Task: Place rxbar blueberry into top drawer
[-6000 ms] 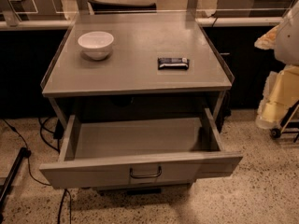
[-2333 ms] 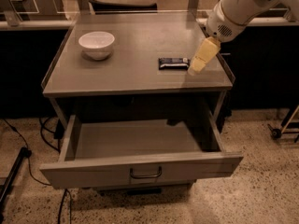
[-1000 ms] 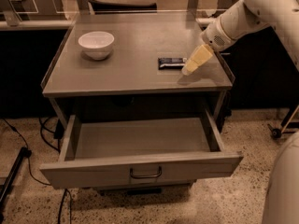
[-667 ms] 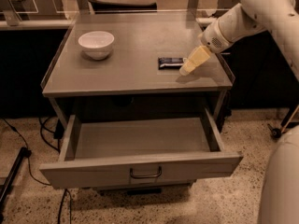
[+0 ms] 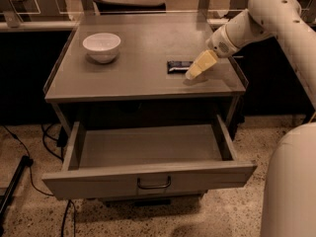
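Nearest, across the lower middle of the frame: top drawer (image 5: pixel 148 149) standing pulled out, curved metal handle (image 5: pixel 154 183) at the centre of its front panel, grey floor of the drawer bare, no bar inside. At the lower right edge, a pale rounded part of the robot's body (image 5: pixel 291 181); at lower left, dark cables (image 5: pixel 19 147) on the speckled floor. Above the drawer, the grey tabletop (image 5: pixel 138 80). Right of centre on it, lying flat: rxbar blueberry (image 5: pixel 177 66), dark wrapper, not lifted. Just at the bar's right end, slanting down from the upper right: the yellowish tool (image 5: pixel 191 74), tip low over the tabletop and seemingly against or just beside the bar. Cannot tell how far open the tool is, nor whether it has hold of anything; judged from the bar lying flat, probably no grasp yet. Further back and to the left, well apart from the bar: white bowl (image 5: pixel 101 47). At upper right, the white arm (image 5: pixel 247 21) reaching in. Judged progress: drawer open and ready, approach to the bar made; left to do: grasping, lifting, carrying forward over the tabletop edge, lowering into the drawer, letting go
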Action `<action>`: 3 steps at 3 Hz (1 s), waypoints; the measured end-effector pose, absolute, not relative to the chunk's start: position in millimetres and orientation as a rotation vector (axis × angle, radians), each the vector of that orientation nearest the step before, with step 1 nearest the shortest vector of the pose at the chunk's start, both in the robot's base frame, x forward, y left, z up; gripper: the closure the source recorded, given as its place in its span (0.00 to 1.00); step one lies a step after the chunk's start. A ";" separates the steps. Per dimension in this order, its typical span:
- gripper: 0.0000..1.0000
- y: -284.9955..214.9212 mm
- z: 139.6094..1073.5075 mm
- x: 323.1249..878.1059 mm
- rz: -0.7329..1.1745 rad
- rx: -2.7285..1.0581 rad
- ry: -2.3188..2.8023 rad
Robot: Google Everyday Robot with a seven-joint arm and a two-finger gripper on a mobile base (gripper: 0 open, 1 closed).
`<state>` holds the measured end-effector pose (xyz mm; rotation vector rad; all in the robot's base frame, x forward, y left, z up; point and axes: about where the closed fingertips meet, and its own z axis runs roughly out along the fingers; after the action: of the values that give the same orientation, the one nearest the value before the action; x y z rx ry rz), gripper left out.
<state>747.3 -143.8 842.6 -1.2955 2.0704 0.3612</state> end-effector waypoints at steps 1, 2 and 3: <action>0.00 -136.5 833.2 752.9 0.400 -1.290 2.081; 0.00 -130.7 826.1 755.3 0.428 -1.293 2.087; 0.10 -126.4 817.2 756.3 0.454 -1.295 2.101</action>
<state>756.3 -126.4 817.2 -1.2949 2.1013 0.4545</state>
